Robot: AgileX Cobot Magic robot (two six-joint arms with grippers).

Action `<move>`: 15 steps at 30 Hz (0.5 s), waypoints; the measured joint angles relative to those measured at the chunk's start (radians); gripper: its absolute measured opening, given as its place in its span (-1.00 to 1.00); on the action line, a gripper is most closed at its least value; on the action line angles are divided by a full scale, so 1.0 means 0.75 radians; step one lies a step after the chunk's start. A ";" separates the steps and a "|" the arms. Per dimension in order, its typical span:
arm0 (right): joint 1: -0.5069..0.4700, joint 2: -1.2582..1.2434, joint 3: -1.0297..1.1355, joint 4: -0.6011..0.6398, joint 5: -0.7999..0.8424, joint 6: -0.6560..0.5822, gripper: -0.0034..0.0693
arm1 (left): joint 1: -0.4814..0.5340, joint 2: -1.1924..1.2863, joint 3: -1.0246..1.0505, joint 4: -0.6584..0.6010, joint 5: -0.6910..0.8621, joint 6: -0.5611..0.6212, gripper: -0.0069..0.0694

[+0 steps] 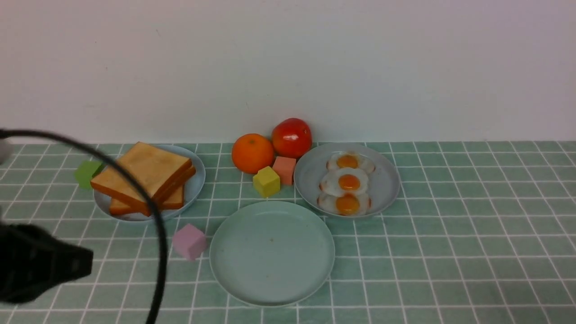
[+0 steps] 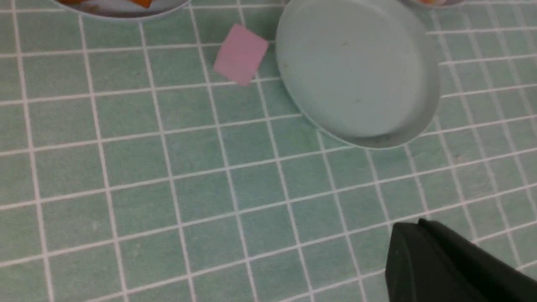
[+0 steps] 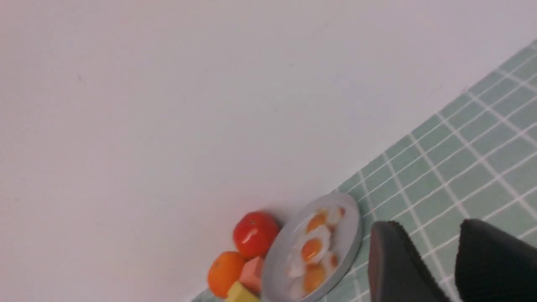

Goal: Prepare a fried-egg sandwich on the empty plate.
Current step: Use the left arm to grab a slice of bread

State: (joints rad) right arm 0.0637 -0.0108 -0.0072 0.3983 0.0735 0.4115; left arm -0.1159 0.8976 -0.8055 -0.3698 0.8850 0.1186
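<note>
Only the front view takes in the whole layout. The empty plate point(image 1: 272, 252), pale mint with a low rim, lies near the front centre. The toasted bread slices point(image 1: 148, 173) are stacked on a light-blue plate point(image 1: 196, 180) to its back left. Three fried eggs point(image 1: 346, 182) lie in a row on a grey-blue plate point(image 1: 387, 180) to its back right. Between the two back plates sit an orange point(image 1: 252, 153), a tomato point(image 1: 291, 137), a yellow cube point(image 1: 266, 181) and a salmon cube point(image 1: 284, 169). A green cube point(image 1: 87, 173) lies just beside the bread plate and a pink cube point(image 1: 189, 241) just beside the empty plate. The left arm point(image 1: 36, 265) is a dark blur at the lower left, with a black cable point(image 1: 155, 216) arcing across the bread. The left wrist view shows the two dark fingers of the left gripper point(image 2: 444, 268) over bare tiles, shut together. The right wrist view alone shows the right gripper point(image 3: 444, 268), its two dark fingers point(image 3: 394, 264) apart with nothing between them. The table point(image 1: 450, 252) is covered in pale green squares with white lines, and a plain white wall point(image 1: 288, 67) stands behind it.
</note>
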 joint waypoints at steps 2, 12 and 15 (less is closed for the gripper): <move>0.009 0.028 -0.125 -0.004 0.168 -0.021 -0.33 | 0.000 0.119 -0.041 0.025 -0.012 0.004 -0.81; 0.151 0.709 -1.047 -0.167 1.196 -0.589 -0.94 | 0.000 0.606 -0.300 0.085 -0.250 0.116 -0.85; 0.189 0.905 -1.234 -0.216 1.321 -0.630 -0.93 | 0.000 0.813 -0.427 0.179 -0.258 0.107 -0.85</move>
State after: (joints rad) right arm 0.2057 0.6677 -0.9324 0.2362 1.0640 -0.0606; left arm -0.1159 1.5073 -1.1259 -0.2353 0.6912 0.1988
